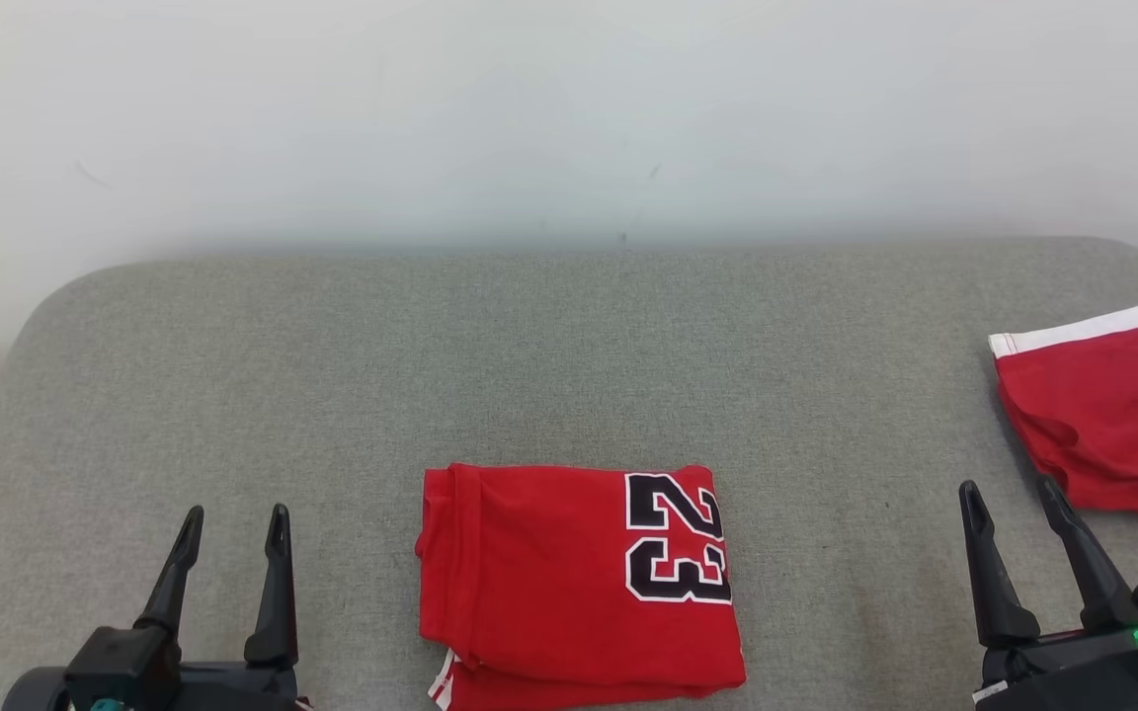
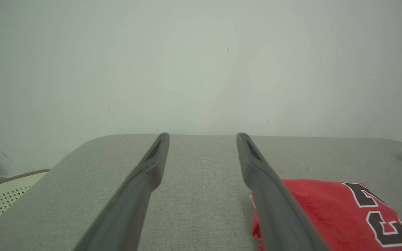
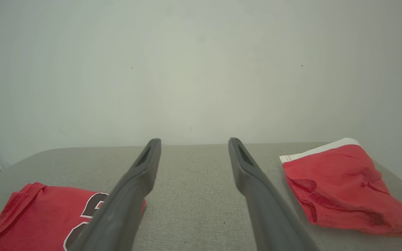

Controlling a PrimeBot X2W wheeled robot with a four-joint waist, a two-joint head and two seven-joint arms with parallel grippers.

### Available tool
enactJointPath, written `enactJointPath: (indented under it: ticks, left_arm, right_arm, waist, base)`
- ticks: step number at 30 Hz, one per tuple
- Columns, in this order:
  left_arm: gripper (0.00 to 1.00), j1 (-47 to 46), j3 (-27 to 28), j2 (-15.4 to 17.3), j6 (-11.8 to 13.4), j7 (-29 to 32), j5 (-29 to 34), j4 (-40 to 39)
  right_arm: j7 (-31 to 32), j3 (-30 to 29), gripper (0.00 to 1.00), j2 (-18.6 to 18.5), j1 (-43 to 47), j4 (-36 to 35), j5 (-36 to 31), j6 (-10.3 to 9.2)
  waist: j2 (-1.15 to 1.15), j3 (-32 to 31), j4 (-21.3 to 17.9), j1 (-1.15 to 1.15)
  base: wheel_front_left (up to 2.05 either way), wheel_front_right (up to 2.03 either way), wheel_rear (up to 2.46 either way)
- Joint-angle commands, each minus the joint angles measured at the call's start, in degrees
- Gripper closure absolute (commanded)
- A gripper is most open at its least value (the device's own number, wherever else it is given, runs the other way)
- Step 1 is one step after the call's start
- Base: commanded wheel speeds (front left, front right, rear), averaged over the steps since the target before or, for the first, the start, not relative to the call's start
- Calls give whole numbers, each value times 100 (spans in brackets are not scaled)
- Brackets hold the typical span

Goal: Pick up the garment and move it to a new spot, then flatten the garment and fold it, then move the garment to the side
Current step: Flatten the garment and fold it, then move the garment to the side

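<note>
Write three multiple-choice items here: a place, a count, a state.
1. Where does the folded red jersey numbered 23 lie on the grey fabric table? A far left; B near edge, middle; C far right.
2. How many red garments lie on it? A one; B two; C three.
3. How do the left gripper and right gripper stand? A both open, empty; B both shut; C left holding jersey.
Answers: B, it lies between the grippers; B, the jersey plus red shorts with a white waistband; A, fingers apart, nothing between.
</note>
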Motion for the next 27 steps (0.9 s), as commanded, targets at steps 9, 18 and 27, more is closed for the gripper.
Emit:
enactJointPath:
  ticks: [9, 18, 27]
  left_arm:
    - [0, -8, -35, 50, 15, -27, 20, 52]
    - [0, -318, -255, -105, -50, -26, 81, 18]
    - [0, -677, -536, -355, -147, -27, 153, 38]
  right_arm:
    - [126, -77, 0, 78, 82, -17, -27, -4]
    - [451, 234, 0, -121, -64, 324, 153, -4]
    - [491, 828, 0, -296, -432, 1221, 570, -5]
  waist:
    - [0, 37, 76, 1]
    - [0, 386, 576, 1]
    - [0, 896, 1302, 1]
  base:
    - [0, 0, 0]
    - [0, 0, 0]
    - [0, 0, 0]
